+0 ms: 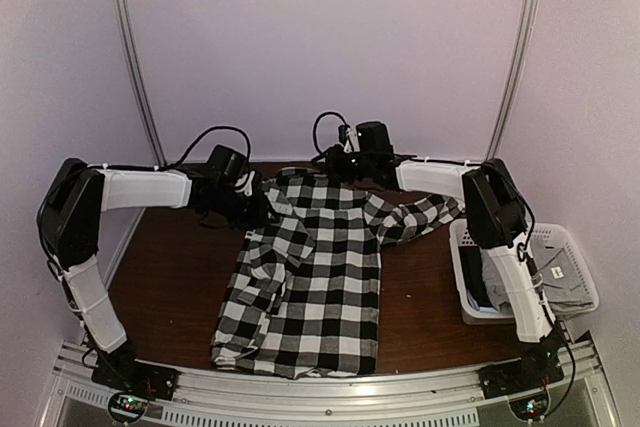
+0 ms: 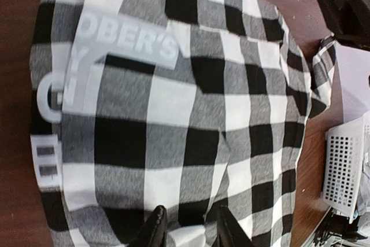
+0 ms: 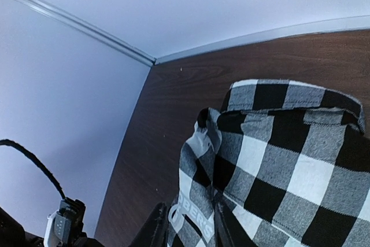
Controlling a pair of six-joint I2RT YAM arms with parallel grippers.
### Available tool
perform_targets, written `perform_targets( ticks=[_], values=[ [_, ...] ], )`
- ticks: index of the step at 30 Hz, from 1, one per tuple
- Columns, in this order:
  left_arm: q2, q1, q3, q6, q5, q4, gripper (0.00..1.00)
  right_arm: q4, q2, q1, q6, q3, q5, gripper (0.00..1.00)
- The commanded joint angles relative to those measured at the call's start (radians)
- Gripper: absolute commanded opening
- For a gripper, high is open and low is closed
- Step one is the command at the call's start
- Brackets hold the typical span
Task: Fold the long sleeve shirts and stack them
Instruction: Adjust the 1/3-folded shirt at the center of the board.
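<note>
Left, right jaws pinching checked shirt (image 1: pixel 310 277); label lettering (image 2: pixel 133 41) in wrist views only

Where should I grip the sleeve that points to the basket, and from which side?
Take the sleeve near its free end, from above on the basket side: it lies flat, stretched clear of the shirt, so it should probably fold inward.
</note>
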Motion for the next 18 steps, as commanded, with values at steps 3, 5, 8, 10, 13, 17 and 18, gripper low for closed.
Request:
perform_targets(
  ticks=[3,5,8,10,13,17,18],
  values=[
    [-0.152,-0.005,-0.132,0.007,0.005,0.005,0.32,-0.175,-0.057,0.117,-0.243,-0.033,-0.028,0.28],
    [-0.194,-0.005,-0.173,-0.002,0.003,-0.001,0.32,-0.187,-0.023,0.147,-0.256,-0.007,-0.047,0.27],
    [-0.281,-0.006,-0.266,-0.007,0.006,-0.014,0.35,-0.172,0.023,0.18,-0.246,0.043,-0.094,0.27],
    [-0.332,-0.006,-0.323,-0.002,0.02,-0.033,0.36,-0.156,0.063,0.195,-0.234,0.085,-0.109,0.27],
    [-0.412,-0.016,-0.407,0.004,0.031,-0.072,0.36,-0.133,0.134,0.205,-0.207,0.174,-0.123,0.27],
    [-0.48,-0.045,-0.495,-0.007,0.032,-0.103,0.37,-0.094,0.238,0.204,-0.154,0.295,-0.126,0.27],
    [-0.486,-0.05,-0.513,-0.012,0.033,-0.104,0.37,-0.073,0.257,0.204,-0.137,0.312,-0.124,0.27]
  ],
)
